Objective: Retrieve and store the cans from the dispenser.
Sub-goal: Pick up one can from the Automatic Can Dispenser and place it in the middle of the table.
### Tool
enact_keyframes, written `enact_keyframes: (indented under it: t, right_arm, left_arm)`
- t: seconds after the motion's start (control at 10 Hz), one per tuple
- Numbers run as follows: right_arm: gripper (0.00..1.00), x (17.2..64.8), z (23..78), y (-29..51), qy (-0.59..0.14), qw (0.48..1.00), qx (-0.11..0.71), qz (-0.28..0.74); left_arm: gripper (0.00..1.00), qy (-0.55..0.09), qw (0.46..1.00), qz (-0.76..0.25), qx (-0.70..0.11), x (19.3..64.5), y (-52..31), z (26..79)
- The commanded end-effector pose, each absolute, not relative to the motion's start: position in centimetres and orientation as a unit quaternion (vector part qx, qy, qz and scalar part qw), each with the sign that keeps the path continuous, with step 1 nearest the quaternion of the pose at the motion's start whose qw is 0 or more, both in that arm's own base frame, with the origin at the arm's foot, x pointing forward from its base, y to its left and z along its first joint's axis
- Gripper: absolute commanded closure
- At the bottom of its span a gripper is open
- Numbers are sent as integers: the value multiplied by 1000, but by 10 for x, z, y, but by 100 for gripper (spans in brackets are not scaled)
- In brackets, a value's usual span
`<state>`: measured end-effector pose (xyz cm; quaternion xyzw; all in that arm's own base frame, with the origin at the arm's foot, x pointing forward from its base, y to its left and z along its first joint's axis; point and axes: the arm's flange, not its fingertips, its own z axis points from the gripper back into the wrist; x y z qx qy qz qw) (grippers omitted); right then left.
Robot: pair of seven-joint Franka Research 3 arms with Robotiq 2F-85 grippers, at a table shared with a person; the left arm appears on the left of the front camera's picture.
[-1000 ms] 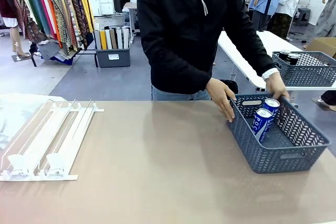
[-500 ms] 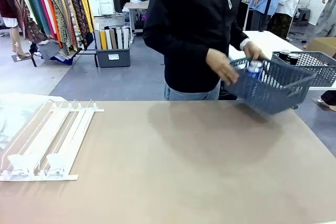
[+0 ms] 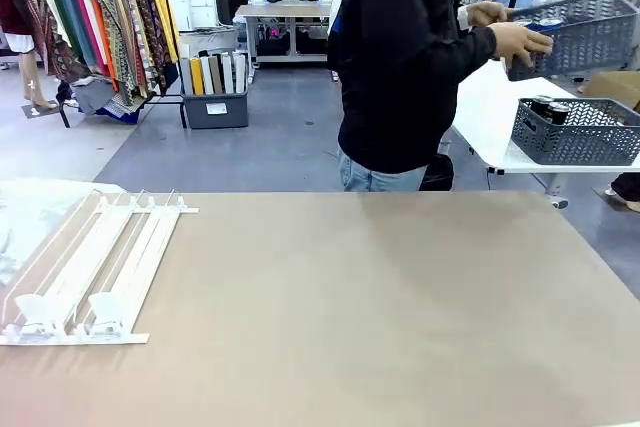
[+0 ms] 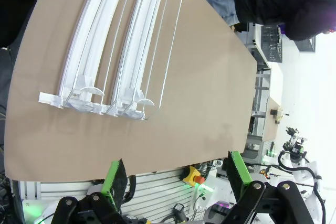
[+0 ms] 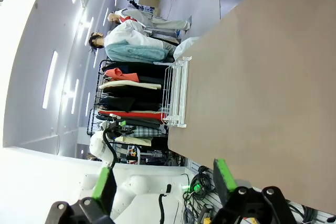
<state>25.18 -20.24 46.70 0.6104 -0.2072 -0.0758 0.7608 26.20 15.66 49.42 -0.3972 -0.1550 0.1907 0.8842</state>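
Above the table (image 3: 350, 297), left claw (image 4: 176, 174) and right claw (image 5: 163, 182) gape, holding nothing

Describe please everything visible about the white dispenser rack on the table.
The dispenser is a flat, slightly sloped rack of white and clear plastic, lying at the left edge of the brown table. Long parallel rails form its lanes, ending in small curved white stoppers at the near end. The lanes hold no cans. Nothing touches it except the tabletop.

- The grey lattice plastic basket (image 3: 585, 32) the person carries runs off the front view's right edge; its cans are mostly hidden behind the wall.
- The flat white-and-clear plastic dispenser (image 3: 95, 272) is cut by the left edge.
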Motion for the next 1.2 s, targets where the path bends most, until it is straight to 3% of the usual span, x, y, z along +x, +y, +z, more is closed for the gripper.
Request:
enact_keyframes:
  t: [0.0, 1.1]
  right_arm:
    - [0, 253, 470, -203, -214, 756, 614, -72]
    - [0, 253, 470, -203, -214, 756, 614, -72]
  left_arm:
    - [0, -161, 881, 183, -405, 262, 157, 494]
    - [0, -161, 881, 183, -405, 262, 157, 494]
